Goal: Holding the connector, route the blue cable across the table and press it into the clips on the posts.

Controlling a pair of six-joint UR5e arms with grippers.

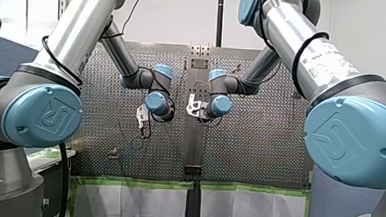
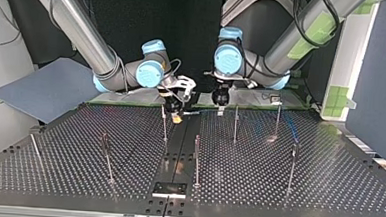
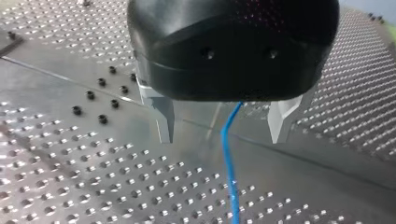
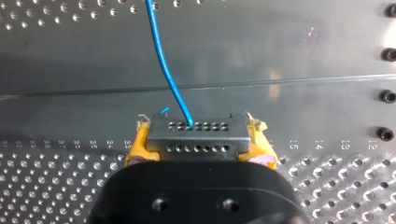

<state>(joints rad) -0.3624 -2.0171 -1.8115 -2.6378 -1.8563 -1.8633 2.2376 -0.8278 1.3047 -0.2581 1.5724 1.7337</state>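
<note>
Logging the items as they stand.

- **My right gripper** (image 4: 198, 128): clamped on the connector (image 4: 198, 139). Its yellow pads (image 4: 135, 148) press on the two short ends.
- **Connector:** a grey metal block with two rows of small holes. It is held low over the smooth centre strip (image 4: 243, 56) of the perforated table (image 2: 327, 185).
- **Blue cable** (image 4: 161, 56): it leaves one hole in the connector's farther row and runs ahead of my right gripper, over the strip. In the top view it spans the short gap from my right gripper (image 2: 176, 115) towards my left gripper (image 2: 221, 104), close above the table's far edge.
- **My left gripper** (image 3: 222, 137): spread wide. Its metal fingers (image 3: 163, 116) stand well apart, with the cable passing between them and touching neither. Its tips hang well above the table.
- **Posts** (image 2: 197, 159): thin upright rods scattered across the table, several nearer the top view's camera than both grippers. I cannot tell whether the cable sits in any clip.
</note>
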